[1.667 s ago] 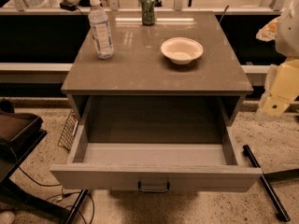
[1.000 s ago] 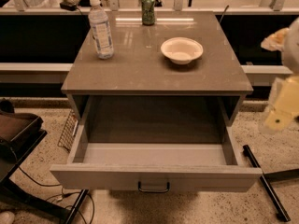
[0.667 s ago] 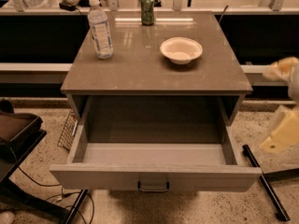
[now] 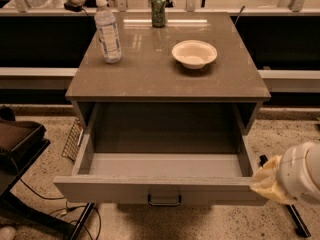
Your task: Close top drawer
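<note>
Top drawer (image 4: pixel 110 190): pulled wide open, lower centre of the frame.
Gripper (image 4: pixel 272 180): lower right, low, reaching in from the right edge, at the drawer's front right corner.
Grip state: cannot tell.

The top drawer (image 4: pixel 100 190) has a plain grey-brown front, a paler grey inner floor and a small dark handle (image 4: pixel 164 202) at its centre. The cabinet top (image 4: pixel 150 79) is the same grey-brown, glossy enough to carry a pale streak of reflected light at its far edge. On it stand a cream bowl (image 4: pixel 194 53), a clear bottle (image 4: pixel 108 31) with a white cap and pale label, and a green can (image 4: pixel 158 10). The floor (image 4: pixel 285 134) is speckled beige (terrazzo-like). At the near right, just beside the drawer's corner, the gripper (image 4: pixel 270 181) shows cream-yellow against a white arm.
</note>
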`<action>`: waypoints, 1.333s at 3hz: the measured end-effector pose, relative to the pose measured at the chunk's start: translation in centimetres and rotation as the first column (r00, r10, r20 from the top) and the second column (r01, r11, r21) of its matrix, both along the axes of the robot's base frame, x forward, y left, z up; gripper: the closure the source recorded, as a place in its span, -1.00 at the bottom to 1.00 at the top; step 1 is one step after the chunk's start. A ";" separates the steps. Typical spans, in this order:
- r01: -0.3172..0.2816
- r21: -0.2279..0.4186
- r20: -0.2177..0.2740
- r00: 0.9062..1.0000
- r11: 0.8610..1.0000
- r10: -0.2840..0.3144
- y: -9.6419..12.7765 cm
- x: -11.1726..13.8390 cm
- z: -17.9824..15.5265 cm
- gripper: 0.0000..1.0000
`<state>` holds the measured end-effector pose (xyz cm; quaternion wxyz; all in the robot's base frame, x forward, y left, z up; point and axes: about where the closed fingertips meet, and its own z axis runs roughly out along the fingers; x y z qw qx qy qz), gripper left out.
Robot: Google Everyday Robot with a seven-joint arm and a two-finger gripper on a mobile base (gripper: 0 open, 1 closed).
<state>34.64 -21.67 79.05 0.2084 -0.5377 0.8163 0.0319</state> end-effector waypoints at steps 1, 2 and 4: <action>0.008 0.016 -0.103 0.995 1.000 -0.007 0.7 -1.9 -7.7 0.98; 0.003 0.036 -0.141 0.990 0.999 0.003 2.0 -2.6 -11.7 1.00; -0.038 0.073 -0.128 0.991 0.997 0.048 3.8 -0.7 -12.9 1.00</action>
